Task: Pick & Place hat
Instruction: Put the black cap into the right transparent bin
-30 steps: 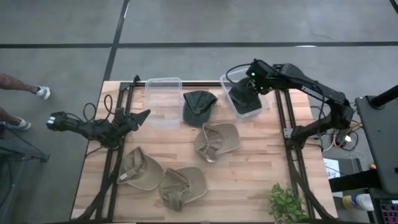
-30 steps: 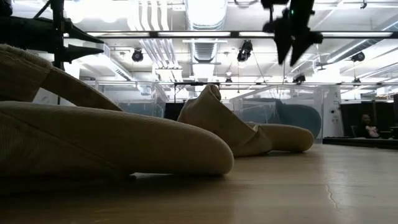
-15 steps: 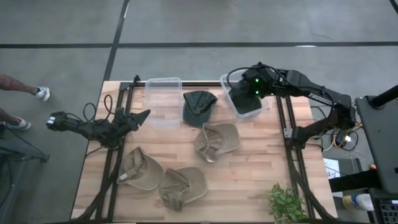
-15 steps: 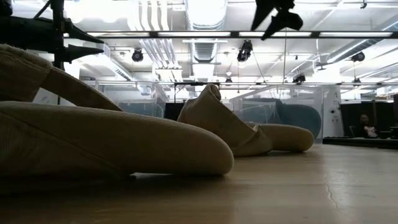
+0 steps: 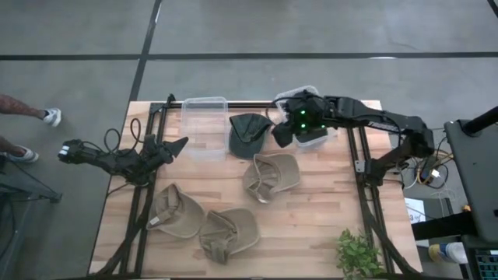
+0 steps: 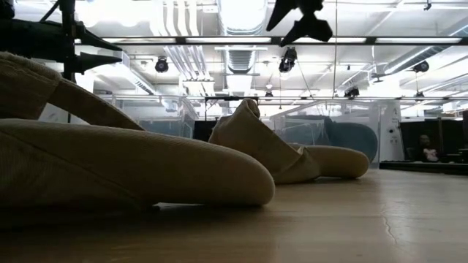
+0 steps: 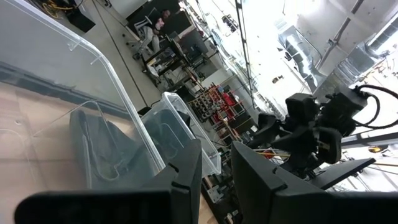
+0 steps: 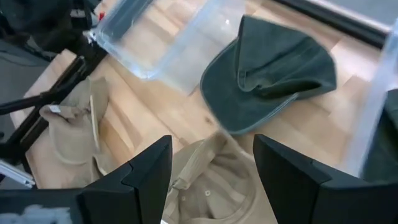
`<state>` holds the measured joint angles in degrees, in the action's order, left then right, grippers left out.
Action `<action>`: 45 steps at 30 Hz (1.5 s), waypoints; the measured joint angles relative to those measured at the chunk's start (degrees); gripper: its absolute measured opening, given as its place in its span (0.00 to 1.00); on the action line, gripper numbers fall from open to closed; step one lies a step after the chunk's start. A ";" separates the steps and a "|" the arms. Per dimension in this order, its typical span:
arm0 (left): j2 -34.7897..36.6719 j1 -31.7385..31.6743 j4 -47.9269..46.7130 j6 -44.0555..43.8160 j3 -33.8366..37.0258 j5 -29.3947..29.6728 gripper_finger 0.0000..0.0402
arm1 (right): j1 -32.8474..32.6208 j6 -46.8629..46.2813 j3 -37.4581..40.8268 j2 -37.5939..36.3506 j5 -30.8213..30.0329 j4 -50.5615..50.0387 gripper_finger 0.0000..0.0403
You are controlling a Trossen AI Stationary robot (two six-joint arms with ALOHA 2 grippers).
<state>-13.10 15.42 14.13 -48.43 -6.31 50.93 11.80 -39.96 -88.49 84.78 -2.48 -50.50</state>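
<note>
My right gripper (image 5: 282,133) hung with its fingers spread wide and empty just beside the green hat (image 5: 249,131), between it and the right bin (image 5: 315,140), ready to come down on it. My left gripper (image 5: 176,145), narrowly parted, waited beside the left bin (image 5: 204,127), out of the way.

Grey concrete floor (image 5: 78,39) with dark seams surrounds the wooden table (image 5: 311,225); ceiling ducts (image 6: 241,18) overhead
</note>
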 joint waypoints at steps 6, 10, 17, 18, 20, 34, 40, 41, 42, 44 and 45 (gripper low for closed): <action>-0.01 0.00 0.02 -0.06 0.01 0.00 0.20 | -1.13 -2.96 -0.94 4.51 0.48 0.02 0.54; -0.01 -0.01 0.02 -0.06 0.00 0.01 0.20 | -1.51 -5.31 -2.04 7.98 1.07 0.11 0.54; -0.01 0.00 0.04 -0.06 0.00 0.01 0.20 | -1.45 -5.17 -2.57 14.79 1.27 -0.11 0.54; -0.01 0.00 0.05 -0.06 0.00 0.01 0.20 | -1.45 -5.08 -2.57 15.71 1.29 -0.11 0.54; -0.02 0.00 0.21 -0.06 0.00 0.01 0.20 | -1.45 -5.11 -2.58 17.23 1.47 -0.16 0.54; -0.02 0.00 0.53 -1.21 0.00 0.14 0.20 | -0.09 -8.73 -2.62 23.32 -2.37 0.68 0.54; -0.02 0.00 0.83 -1.23 0.00 0.17 0.20 | 0.32 -9.22 -2.62 25.96 -2.18 3.94 0.54; -0.02 0.00 0.90 -1.24 0.00 0.18 0.20 | 0.36 -9.20 -2.65 26.51 -2.19 4.36 0.54; -0.02 -0.02 0.92 -1.24 0.00 0.20 0.20 | 0.40 -9.46 -2.66 27.10 -2.20 4.41 0.54; -0.02 0.00 0.92 -1.24 0.00 0.21 0.20 | 0.42 -10.36 -2.66 28.35 -2.18 4.43 0.54; 0.00 0.00 0.92 -1.24 0.00 0.21 0.20 | 0.45 -10.43 -2.66 28.83 -2.19 4.39 0.54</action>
<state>-13.10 15.42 15.05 -49.67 -6.31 51.13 12.25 -50.38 -91.15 113.61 -4.67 -46.11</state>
